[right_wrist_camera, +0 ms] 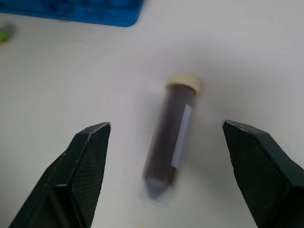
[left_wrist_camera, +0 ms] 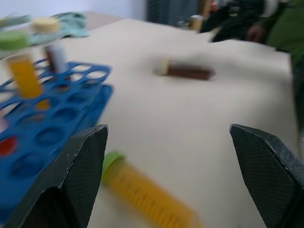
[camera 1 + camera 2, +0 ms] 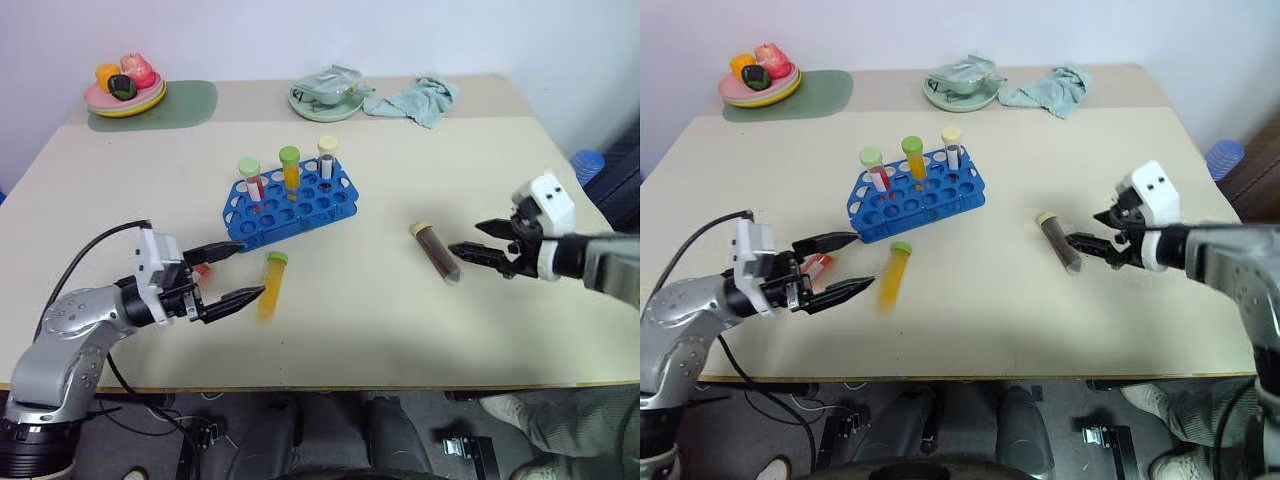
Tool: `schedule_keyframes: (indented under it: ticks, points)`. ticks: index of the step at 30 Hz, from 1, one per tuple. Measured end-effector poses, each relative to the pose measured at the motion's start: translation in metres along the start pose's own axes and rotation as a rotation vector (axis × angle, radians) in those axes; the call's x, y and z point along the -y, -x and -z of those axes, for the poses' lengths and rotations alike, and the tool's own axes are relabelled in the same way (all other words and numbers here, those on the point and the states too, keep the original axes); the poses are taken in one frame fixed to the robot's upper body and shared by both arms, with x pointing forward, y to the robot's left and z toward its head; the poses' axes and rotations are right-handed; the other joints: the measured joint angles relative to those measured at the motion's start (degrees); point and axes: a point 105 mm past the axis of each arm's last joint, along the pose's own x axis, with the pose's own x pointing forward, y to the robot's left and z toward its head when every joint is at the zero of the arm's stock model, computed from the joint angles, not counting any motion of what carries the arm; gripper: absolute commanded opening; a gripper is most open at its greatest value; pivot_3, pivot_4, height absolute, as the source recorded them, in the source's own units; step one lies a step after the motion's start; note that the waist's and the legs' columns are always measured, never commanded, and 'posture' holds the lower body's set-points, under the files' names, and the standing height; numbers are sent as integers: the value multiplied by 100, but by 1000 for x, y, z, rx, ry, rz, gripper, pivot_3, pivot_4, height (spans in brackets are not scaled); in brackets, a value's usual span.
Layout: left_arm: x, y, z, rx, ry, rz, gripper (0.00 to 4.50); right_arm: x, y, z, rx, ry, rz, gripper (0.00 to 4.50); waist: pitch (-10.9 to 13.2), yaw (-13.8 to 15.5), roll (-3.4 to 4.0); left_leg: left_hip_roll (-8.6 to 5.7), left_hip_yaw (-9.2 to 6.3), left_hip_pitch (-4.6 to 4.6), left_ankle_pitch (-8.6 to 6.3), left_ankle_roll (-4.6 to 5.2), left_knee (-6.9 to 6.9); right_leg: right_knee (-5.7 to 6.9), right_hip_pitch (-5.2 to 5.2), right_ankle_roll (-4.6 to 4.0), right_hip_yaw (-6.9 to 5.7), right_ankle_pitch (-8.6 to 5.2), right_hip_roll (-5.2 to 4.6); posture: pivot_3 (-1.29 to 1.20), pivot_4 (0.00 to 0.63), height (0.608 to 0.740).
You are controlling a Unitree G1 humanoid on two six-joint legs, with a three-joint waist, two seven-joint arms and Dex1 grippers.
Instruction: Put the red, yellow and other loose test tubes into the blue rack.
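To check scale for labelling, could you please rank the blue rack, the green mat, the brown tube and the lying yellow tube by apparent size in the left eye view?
1. Green mat, though it lies farther back, so only roughly ahead of
2. blue rack
3. Yellow tube and brown tube: alike.

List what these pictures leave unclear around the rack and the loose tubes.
- Red tube near the left gripper: mostly hidden behind its fingers, head views.
- Yellow tube: blurred and cut by the bottom edge, left wrist view.
- Blue rack: cut off by the edge, right wrist view.
- Bowl contents: too small to tell.
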Motion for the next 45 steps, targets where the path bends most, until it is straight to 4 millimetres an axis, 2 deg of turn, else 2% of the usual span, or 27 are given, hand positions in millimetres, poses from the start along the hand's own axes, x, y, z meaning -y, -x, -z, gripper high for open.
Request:
schedule_keyframes:
  ticks: [6,9,13,19,22,25,32,36,37,40,41,45]
  points:
    - [1,-18,-4,37,6,46,4190,8,-23,-13,-155,-125,-1,3833,1,15,-2,-4,0,-6,0,0,1,-2,-6,0,-1,0,-2,0,150,740]
    - [3,-22,-2,45,17,57,4190,13,-37,-9,-228,-177,20,3833,1,9,-2,-5,1,-10,1,-1,1,-1,-11,1,0,1,-2,0,150,740]
    - [8,-29,0,52,31,80,4190,28,-51,-3,-314,-217,106,3833,1,1,-1,-5,2,-10,6,-9,1,3,-15,1,1,1,-2,0,150,740]
    - [10,-32,3,59,44,86,4190,42,-65,-11,-353,-230,179,3833,1,-7,-1,-5,3,-11,8,-13,0,5,-20,1,2,1,-1,0,150,740]
    - [14,-35,7,57,59,95,4190,42,-73,-14,-367,-211,184,3833,1,-8,-1,-6,3,-11,8,-14,0,6,-20,1,2,1,-1,0,150,740]
    - [15,-35,9,58,66,93,4190,39,-81,-9,-395,-209,166,3833,1,-8,-1,-6,3,-11,8,-14,0,7,-21,1,2,1,-1,0,150,740]
    - [17,-33,13,49,81,78,4190,38,-87,-4,-425,-174,150,3833,1,-17,0,-6,3,-12,9,-15,0,9,-23,1,3,1,-1,0,150,740]
    - [19,-33,11,47,71,82,4239,36,-89,-3,-431,-162,146,2046,1,-23,0,-6,3,-12,8,-14,0,9,-23,1,3,1,-1,0,150,740]
    - [18,-32,11,45,70,81,4239,35,-90,-3,-432,-160,140,2046,1,-22,0,-6,3,-12,8,-14,0,10,-23,1,3,1,-1,0,150,740]
    - [19,-31,12,41,71,73,4239,34,-91,-3,-434,-155,133,1063,1,-19,0,-6,3,-12,9,-15,0,9,-23,1,3,1,-1,0,150,740]
    - [19,-30,12,40,71,73,4239,34,-91,-3,-434,-153,131,859,1,-19,0,-6,3,-12,8,-14,0,9,-23,1,3,1,-1,0,150,740]
    - [19,-30,12,35,71,71,4239,33,-92,-3,-433,-147,127,859,1,-26,0,-6,2,-11,8,-13,0,10,-23,1,3,1,0,0,150,740]
